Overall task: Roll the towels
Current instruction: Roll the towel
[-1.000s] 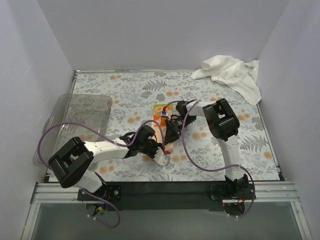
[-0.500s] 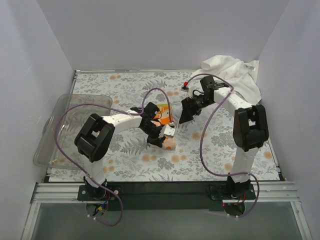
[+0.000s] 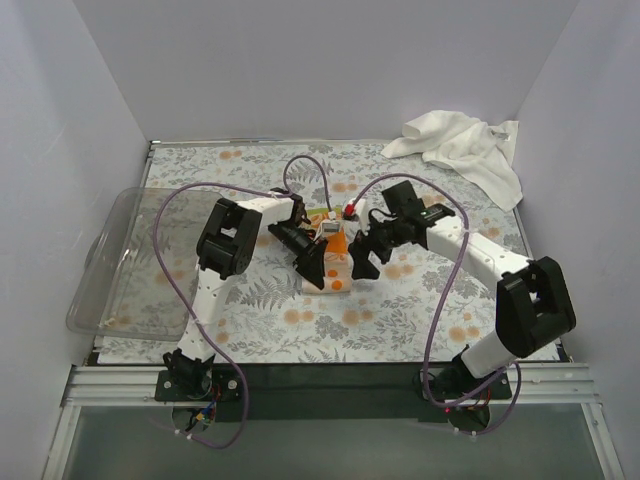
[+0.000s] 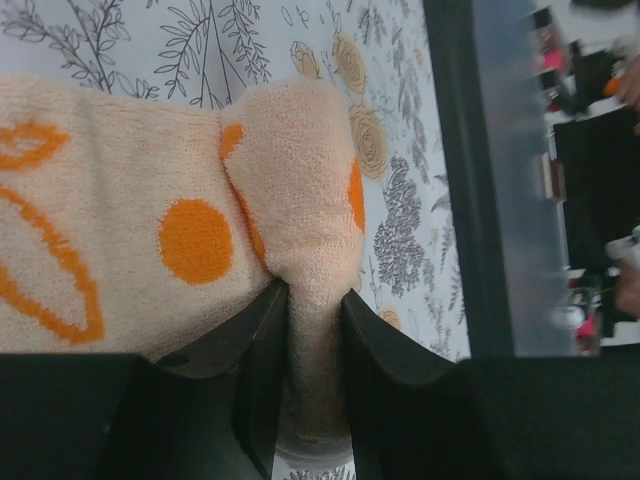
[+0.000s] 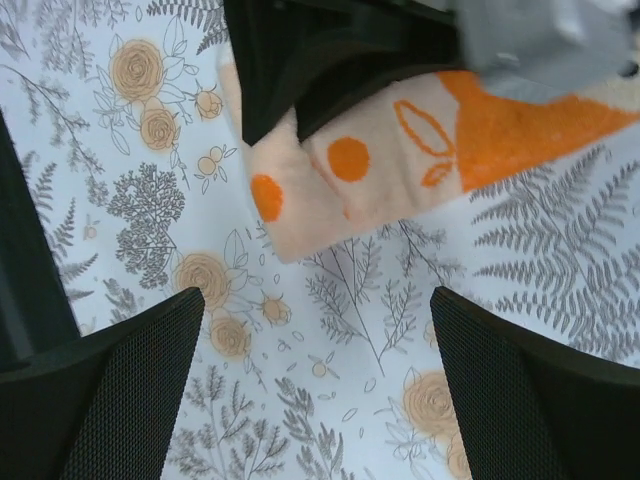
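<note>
One printed cloth (image 4: 300, 180) between left jaws

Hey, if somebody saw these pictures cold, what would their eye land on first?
Mid-table, the orange-printed cloth stands out, with the left arm pinching a fold of it in its jaws. The right arm hovers just beside it, jaws wide open. A crumpled white towel lies untouched in the far right corner.
</note>
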Robot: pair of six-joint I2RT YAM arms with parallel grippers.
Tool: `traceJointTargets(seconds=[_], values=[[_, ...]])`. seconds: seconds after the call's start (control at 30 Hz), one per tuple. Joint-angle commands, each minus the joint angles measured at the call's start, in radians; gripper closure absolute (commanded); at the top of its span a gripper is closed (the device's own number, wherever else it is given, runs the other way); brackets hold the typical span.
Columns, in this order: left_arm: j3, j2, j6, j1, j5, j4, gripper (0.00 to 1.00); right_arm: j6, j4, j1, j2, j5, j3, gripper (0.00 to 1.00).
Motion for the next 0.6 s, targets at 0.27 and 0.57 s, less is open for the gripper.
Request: traceJointTargets(seconds=[0.27,0.57], values=[[0.045,0.151,0.070,0.057,-0.167,-0.052,0.74,-0.127,0.521,0.298,-0.030,0.290,-0.212,0.27],[0.021,0.144,0.051,0.062,-0.176,-0.017,0.73,-0.235,0.678,0.410,0.039,0.363,-0.299,0.36]])
